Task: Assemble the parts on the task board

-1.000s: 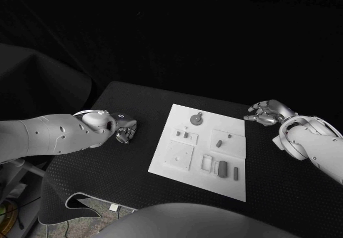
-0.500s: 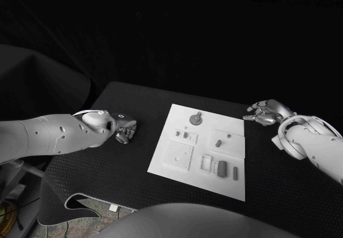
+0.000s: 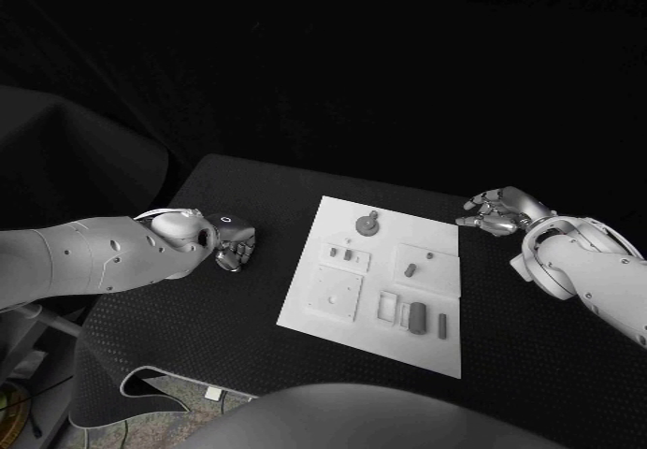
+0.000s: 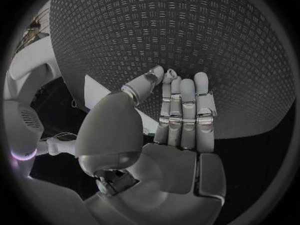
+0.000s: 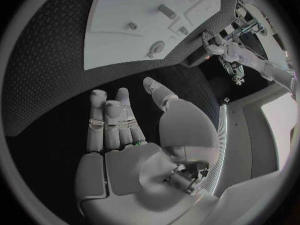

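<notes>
Hands both idle, off the board. Task board [image 3: 351, 313] lies mid-table, white, with the grey parts on it: a round knobbed piece [image 3: 366, 224] at the far end, small pieces [image 3: 341, 251] on the raised square below it, two short pieces [image 3: 411, 269] on the neighbouring square, and a row of oblong pieces [image 3: 418, 318] along the near edge.

Left hand [image 3: 232, 251] sits over the black table [image 3: 202, 337], near the board's left edge but apart from it; the left wrist view shows its fingers [image 4: 185, 110] curled and side by side, nothing in them. Right hand [image 3: 496, 211] hovers just beyond the board's far right corner; fingers [image 5: 109, 120] loosely extended, palm bare.

Judgement: assembly not yet begun, this is the approach step. Next move calls for one hand to travel in over the board, pick a loose part, probably from the near row, and pinch it cleanly without nudging its neighbours.
</notes>
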Motion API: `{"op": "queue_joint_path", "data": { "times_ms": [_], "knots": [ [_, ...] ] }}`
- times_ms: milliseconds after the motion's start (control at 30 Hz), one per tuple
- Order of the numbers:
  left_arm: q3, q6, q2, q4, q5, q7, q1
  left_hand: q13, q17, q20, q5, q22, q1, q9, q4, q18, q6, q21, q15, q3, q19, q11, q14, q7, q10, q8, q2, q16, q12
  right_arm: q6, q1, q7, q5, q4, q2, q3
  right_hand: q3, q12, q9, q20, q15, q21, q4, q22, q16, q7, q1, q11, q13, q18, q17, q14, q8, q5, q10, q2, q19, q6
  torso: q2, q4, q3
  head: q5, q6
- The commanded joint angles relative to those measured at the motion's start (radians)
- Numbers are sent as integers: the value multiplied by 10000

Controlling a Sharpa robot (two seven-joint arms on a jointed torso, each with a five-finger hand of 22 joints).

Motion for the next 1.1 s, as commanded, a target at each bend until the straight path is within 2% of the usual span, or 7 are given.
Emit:
{"op": "queue_joint_path", "data": {
  "times_ms": [33, 467, 700, 1100],
  "knots": [
    [-123, -247, 37, -205, -86, -263, -171, -14, 21, -19, 48, 56, 581, 9, 13, 118, 78, 15, -13, 71, 83, 4, 84, 11, 91, 49, 640, -47, -53, 108, -4, 91, -74, 7, 0, 3, -40, 35, -15, -51, -10, -35, 28, 119, -58, 141, -44, 12, -8, 154, -10, -92, 38, -10, -72, 45, 0, -46, -1, -5, -10, -32, 2],
    [-110, -1712, -230, -35, 1687, 577, -135, -27, 52, -40, 48, 61, 632, 38, -1, 102, 82, -7, -38, 145, 111, -8, 106, -1, 163, 62, 627, -90, -103, 127, -6, 90, -74, 4, -12, 3, -42, 39, -17, -51, -11, -36, 30, 120, -57, 140, -49, 11, -9, 153, -11, -91, 40, -9, -72, 44, 2, -46, -1, 5, -5, -101, 2],
    [-108, -2428, -284, 150, 2564, 1190, 105, -32, 66, -50, 51, 64, 667, 48, -5, 93, 75, -19, -50, 184, 116, -9, 109, -3, 179, 61, 618, -112, -133, 136, -6, 97, -74, -7, -6, 3, -42, 41, -18, -52, -11, -37, 31, 120, -56, 139, -50, 10, -9, 154, -11, -91, 41, -9, -72, 45, 2, -45, 2, -2, -1, -147, 2],
    [-105, -2703, -268, 287, 3770, 1626, 375, -32, 92, -68, 52, 81, 703, 63, -6, 85, 74, -17, -68, 212, 145, -14, 129, -6, 208, 64, 615, -121, -163, 139, -6, 97, -74, -21, 15, 3, -43, 44, -19, -53, -12, -38, 31, 121, -56, 139, -52, 10, -10, 153, -12, -91, 41, -9, -73, 44, 3, -45, 2, -3, 0, -214, 2]
  ]
}}
